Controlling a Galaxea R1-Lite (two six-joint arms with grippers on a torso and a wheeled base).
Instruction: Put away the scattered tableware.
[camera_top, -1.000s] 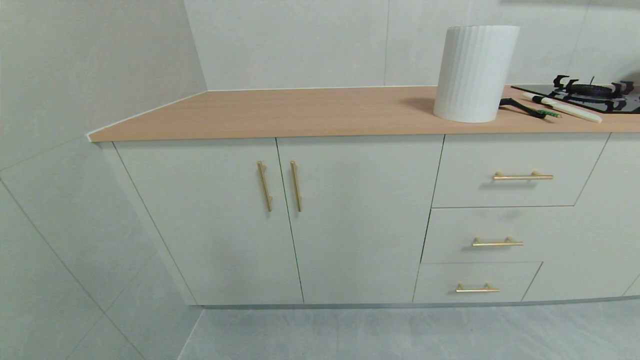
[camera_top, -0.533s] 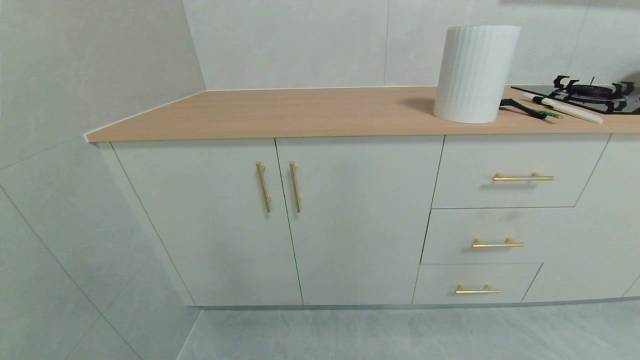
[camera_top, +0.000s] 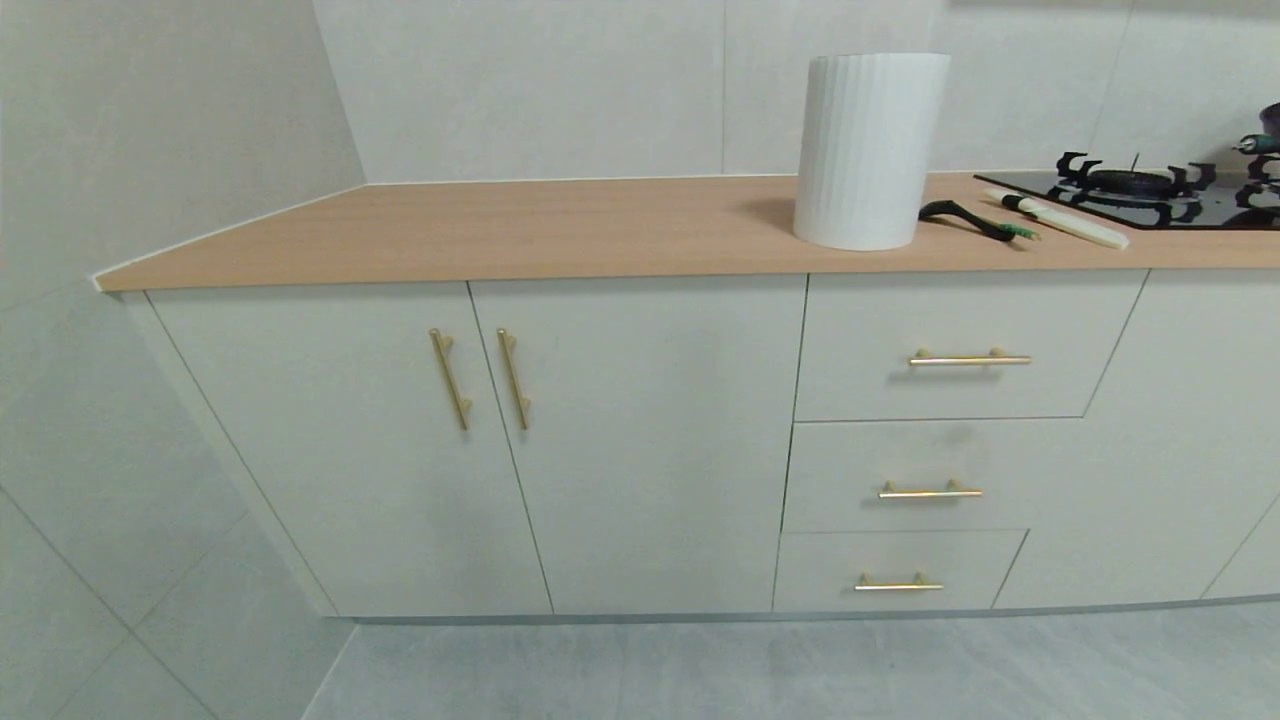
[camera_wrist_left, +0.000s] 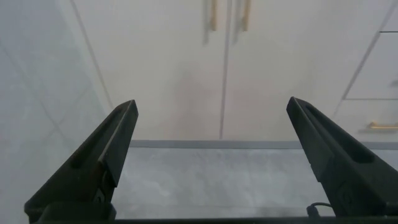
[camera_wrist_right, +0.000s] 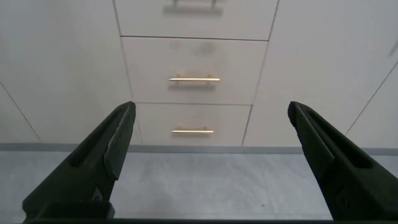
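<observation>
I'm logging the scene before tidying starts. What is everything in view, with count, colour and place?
Counter: one, wood-brown, over the cabinets.
Ribbed pot: one, white, upright on the counter.
Dark utensil: one, black and green, lying between pot and stove.
Pale utensil: one, cream, lying by the stove's edge.
Stove: one, black, counter's right end.
Doors: two, pale grey, shut.
Drawers: three, pale grey, shut, right of the doors.
Left tool: one, black, open, facing the doors.
Right tool: one, black, open, facing the drawers.
</observation>
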